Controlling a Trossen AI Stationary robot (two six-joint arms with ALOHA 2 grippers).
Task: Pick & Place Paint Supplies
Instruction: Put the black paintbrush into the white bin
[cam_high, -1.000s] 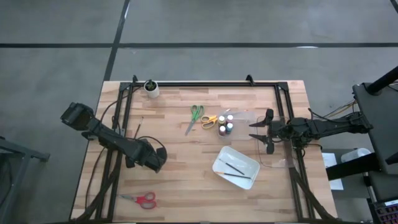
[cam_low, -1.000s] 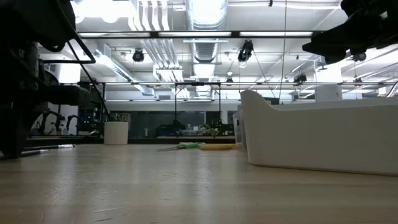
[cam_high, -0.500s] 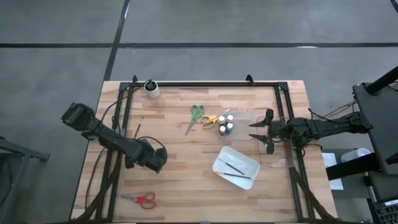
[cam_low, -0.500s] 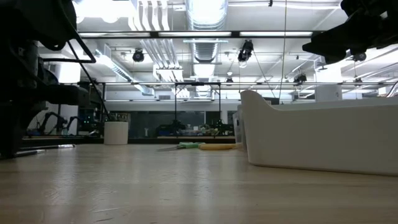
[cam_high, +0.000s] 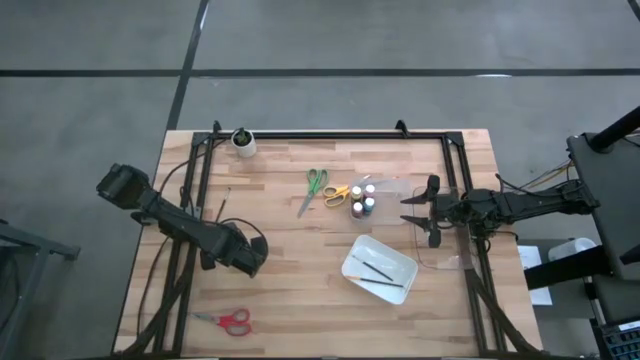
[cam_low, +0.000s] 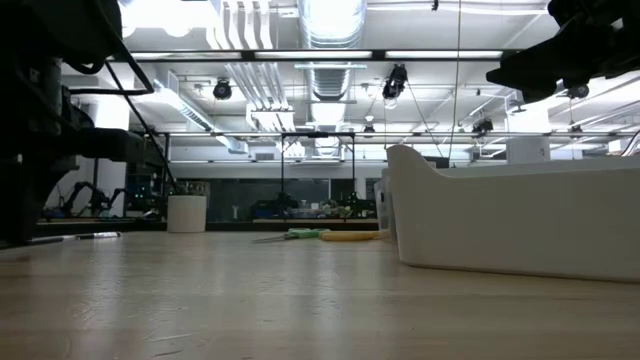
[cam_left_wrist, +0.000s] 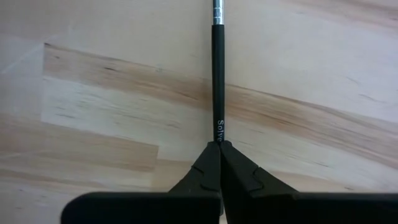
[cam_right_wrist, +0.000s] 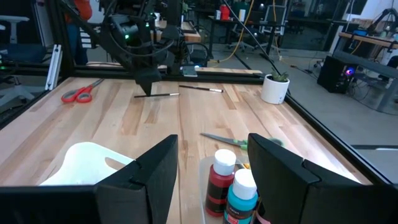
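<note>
My left gripper (cam_high: 246, 257) points down at the table's left side, shut on a thin black brush (cam_left_wrist: 217, 74); the right wrist view shows that brush (cam_right_wrist: 163, 94) lying level under the fingers. A second brush (cam_right_wrist: 200, 89) lies on the wood beyond it. My right gripper (cam_high: 418, 214) hovers open at the right, level, facing the paint bottles (cam_high: 363, 198), which stand upright on the table. Green scissors (cam_high: 314, 186) and yellow scissors (cam_high: 338, 193) lie flat beside the bottles. Red scissors (cam_high: 229, 320) lie near the front left. My left gripper pinches the brush's black handle (cam_left_wrist: 217, 127) between its two fingertips, toward the end away from the silver ferrule (cam_left_wrist: 217, 11). The fingers come from above, pointing down, across the brush. The brush lies level; whether it is clear of the table I cannot tell.
A white tray (cam_high: 356, 256) with two brushes in it sits right of centre near the front. A small white cup (cam_high: 243, 143) stands at the far edge. Black frame rails (cam_high: 330, 134) run along the far and side edges. Bare wood lies in the table's middle.
</note>
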